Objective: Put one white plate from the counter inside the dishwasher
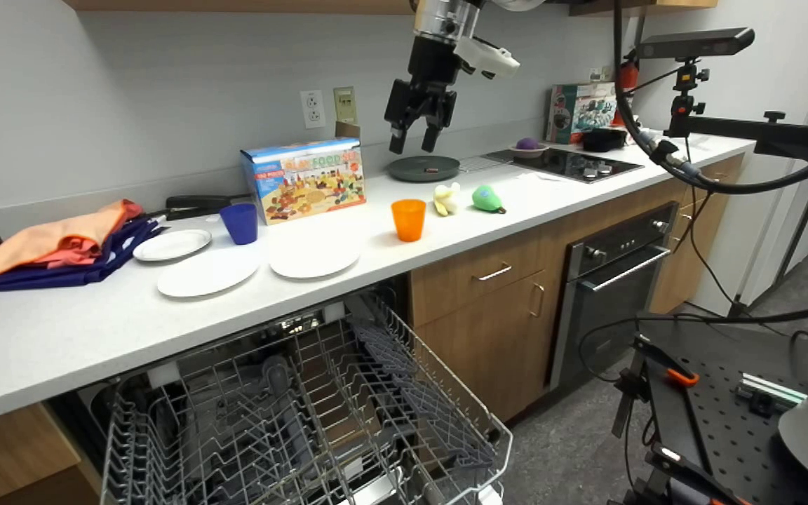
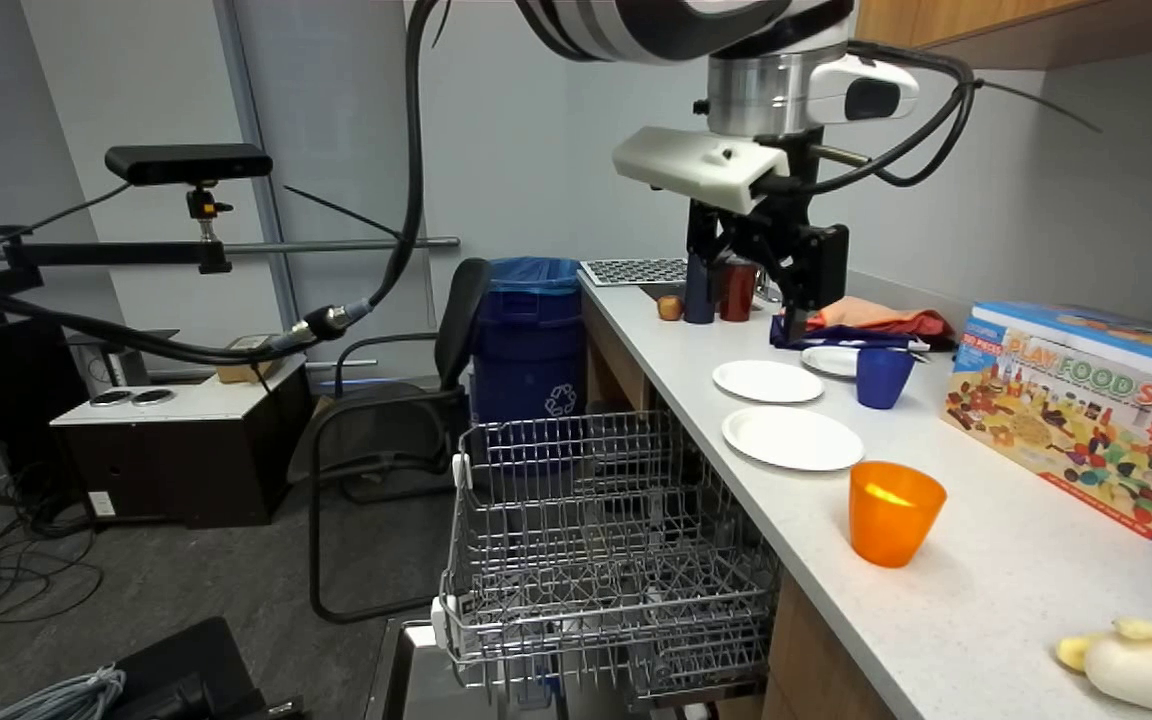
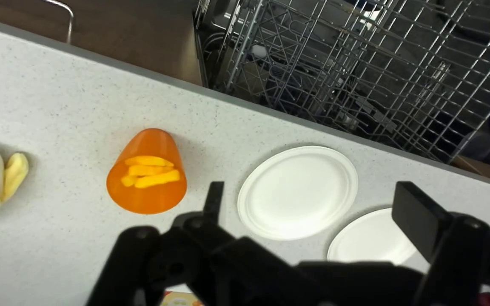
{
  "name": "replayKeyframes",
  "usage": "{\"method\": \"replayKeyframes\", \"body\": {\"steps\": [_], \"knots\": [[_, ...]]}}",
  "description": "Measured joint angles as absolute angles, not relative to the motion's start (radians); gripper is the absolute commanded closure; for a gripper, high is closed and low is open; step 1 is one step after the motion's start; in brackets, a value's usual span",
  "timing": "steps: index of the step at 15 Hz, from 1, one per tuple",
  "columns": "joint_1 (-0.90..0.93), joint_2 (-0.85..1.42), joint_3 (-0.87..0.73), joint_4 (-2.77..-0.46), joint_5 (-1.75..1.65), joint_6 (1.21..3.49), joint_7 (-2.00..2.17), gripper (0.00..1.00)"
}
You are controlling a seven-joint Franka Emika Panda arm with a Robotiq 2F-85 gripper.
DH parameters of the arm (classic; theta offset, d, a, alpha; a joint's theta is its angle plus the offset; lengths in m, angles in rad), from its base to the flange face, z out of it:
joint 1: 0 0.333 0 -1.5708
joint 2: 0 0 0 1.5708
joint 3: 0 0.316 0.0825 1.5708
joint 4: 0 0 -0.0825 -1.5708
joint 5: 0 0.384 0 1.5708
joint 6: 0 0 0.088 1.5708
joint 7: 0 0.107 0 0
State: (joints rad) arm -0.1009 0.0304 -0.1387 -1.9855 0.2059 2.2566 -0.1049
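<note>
Three white plates lie flat on the white counter [image 1: 95, 330]. The white plate nearest the orange cup shows in both exterior views [image 1: 314, 261] [image 2: 793, 438] and whole in the wrist view [image 3: 298, 193]; it looks largest there, though sizes are hard to compare. A second plate [image 1: 209, 272] lies beside it, partly hidden by a finger in the wrist view [image 3: 372, 238]. A smaller-looking plate [image 1: 172, 245] lies behind. My gripper [image 1: 414, 142] is open and empty, high above the counter; its fingers [image 3: 313, 204] frame the plate from above. The dishwasher [image 1: 383, 351] is open, rack [image 2: 616, 605] pulled out.
An orange cup [image 1: 409, 221] with yellow pieces stands beside the nearest plate. A blue cup [image 1: 240, 223], a play food box [image 1: 309, 181] and folded cloths [image 1: 60, 245] stand around the plates. A toy banana [image 1: 445, 199] and pan [image 1: 423, 168] lie farther along.
</note>
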Motion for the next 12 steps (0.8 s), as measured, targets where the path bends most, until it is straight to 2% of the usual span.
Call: {"method": "replayKeyframes", "body": {"steps": [12], "knots": [[-0.101, 0.308, -0.104, -1.782, 0.206, 2.378, 0.025, 0.00]]}}
